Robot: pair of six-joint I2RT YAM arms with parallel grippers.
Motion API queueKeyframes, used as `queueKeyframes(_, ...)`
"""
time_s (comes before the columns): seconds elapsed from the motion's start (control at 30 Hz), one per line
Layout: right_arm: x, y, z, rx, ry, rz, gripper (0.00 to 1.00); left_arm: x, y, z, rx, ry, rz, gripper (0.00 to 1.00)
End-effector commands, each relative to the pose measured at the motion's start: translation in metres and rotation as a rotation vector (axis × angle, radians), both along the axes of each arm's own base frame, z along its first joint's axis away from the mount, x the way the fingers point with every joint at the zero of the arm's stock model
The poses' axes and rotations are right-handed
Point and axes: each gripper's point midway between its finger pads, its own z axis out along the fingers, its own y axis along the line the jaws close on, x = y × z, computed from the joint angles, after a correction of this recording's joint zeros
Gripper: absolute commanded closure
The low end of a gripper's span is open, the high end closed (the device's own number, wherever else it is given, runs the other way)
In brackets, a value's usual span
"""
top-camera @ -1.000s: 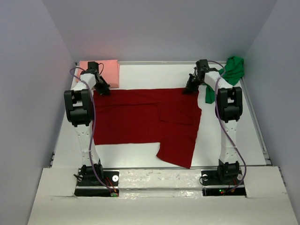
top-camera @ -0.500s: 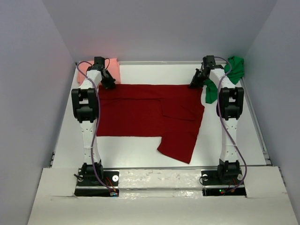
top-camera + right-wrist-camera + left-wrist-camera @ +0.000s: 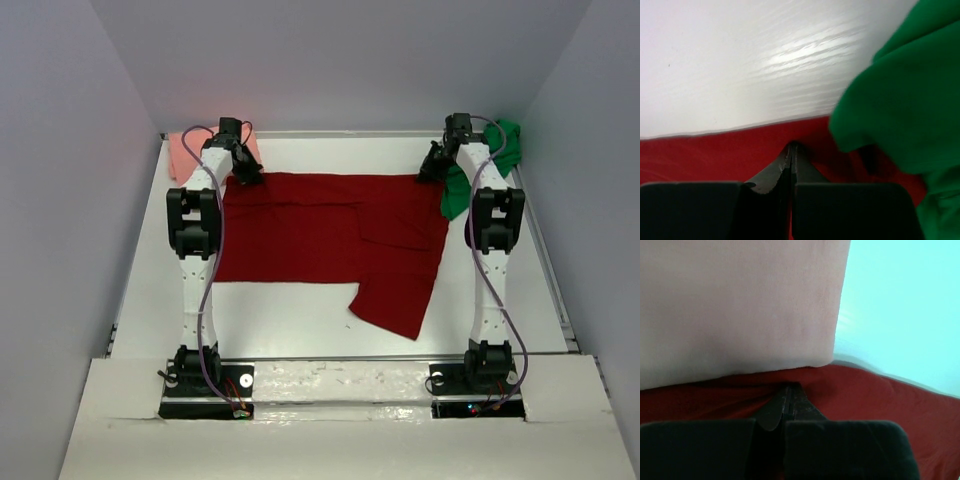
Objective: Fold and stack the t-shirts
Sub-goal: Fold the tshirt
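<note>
The dark red t-shirt (image 3: 320,235) lies spread flat across the table's middle, a sleeve or flap hanging toward the near right. My left gripper (image 3: 246,178) is shut on its far left corner, seen in the left wrist view (image 3: 788,392). My right gripper (image 3: 430,173) is shut on its far right corner, seen in the right wrist view (image 3: 791,150). The folded salmon pink t-shirt (image 3: 190,150) lies at the far left, also in the left wrist view (image 3: 740,305). The bright green t-shirt (image 3: 490,165) is crumpled at the far right, close by the right fingers (image 3: 900,100).
The white table (image 3: 300,320) is boxed in by grey walls on three sides. The pink shirt touches the red shirt's far edge by the left gripper. The green shirt overlaps the red shirt's far right corner.
Both grippers have moved away from the arm bases and to the right, dragging the red shirt's far edge with them. The shirt has shifted toward the far right and lies flatter.
</note>
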Motion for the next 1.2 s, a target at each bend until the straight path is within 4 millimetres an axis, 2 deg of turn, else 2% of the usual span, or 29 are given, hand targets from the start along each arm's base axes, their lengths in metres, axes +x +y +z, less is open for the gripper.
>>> queueKeyframes(0.0, 0.004, -0.046, -0.012, -0.071, 0.019, -0.073, 1.00, -0.019, -0.007, -0.022, 0.000, 0.096, -0.013, 1.00)
queueKeyframes(0.13, 0.008, -0.045, -0.008, -0.069, 0.004, -0.067, 1.00, -0.022, 0.000, -0.018, 0.028, 0.099, -0.003, 1.00)
queueKeyframes(0.3, 0.007, -0.044, -0.002, -0.070, -0.007, -0.052, 1.00, -0.022, 0.011, -0.003, 0.038, 0.071, 0.018, 1.00)
queueKeyframes(0.5, 0.007, -0.035, -0.001, -0.025, -0.016, -0.019, 1.00, -0.025, 0.019, 0.002, 0.051, 0.073, 0.032, 1.00)
queueKeyframes(0.63, 0.009, -0.029, 0.013, 0.003, -0.047, 0.002, 1.00, -0.029, 0.022, 0.006, 0.060, 0.072, 0.037, 1.00)
queueKeyframes(0.73, 0.010, -0.022, 0.028, 0.038, -0.083, 0.035, 1.00, -0.023, 0.026, 0.030, 0.085, 0.014, 0.054, 1.00)
queueKeyframes(0.77, 0.011, -0.020, 0.033, 0.046, -0.095, 0.039, 1.00, -0.019, 0.027, 0.054, 0.093, -0.040, 0.059, 1.00)
queueKeyframes(0.8, 0.010, -0.017, 0.038, 0.060, -0.104, 0.050, 1.00, -0.016, 0.027, 0.068, 0.100, -0.080, 0.062, 1.00)
queueKeyframes(0.83, 0.011, -0.016, 0.047, 0.064, -0.123, 0.054, 1.00, -0.009, 0.026, 0.094, 0.104, -0.151, 0.061, 1.00)
queueKeyframes(0.87, 0.011, -0.015, 0.052, 0.070, -0.132, 0.057, 1.00, -0.006, 0.027, 0.099, 0.106, -0.169, 0.061, 1.00)
queueKeyframes(0.9, 0.011, -0.013, 0.056, 0.084, -0.138, 0.063, 1.00, 0.001, 0.027, 0.129, 0.103, -0.237, 0.067, 1.00)
queueKeyframes(1.0, 0.010, -0.006, 0.076, 0.114, -0.176, 0.084, 1.00, 0.012, 0.026, 0.174, 0.100, -0.341, 0.062, 0.99)
queueKeyframes(1.03, 0.009, -0.004, 0.080, 0.126, -0.182, 0.091, 1.00, 0.017, 0.025, 0.197, 0.093, -0.393, 0.061, 0.97)
queueKeyframes(1.17, -0.001, 0.007, 0.109, 0.186, -0.214, 0.122, 1.00, 0.011, 0.017, 0.244, 0.048, -0.482, 0.049, 0.90)
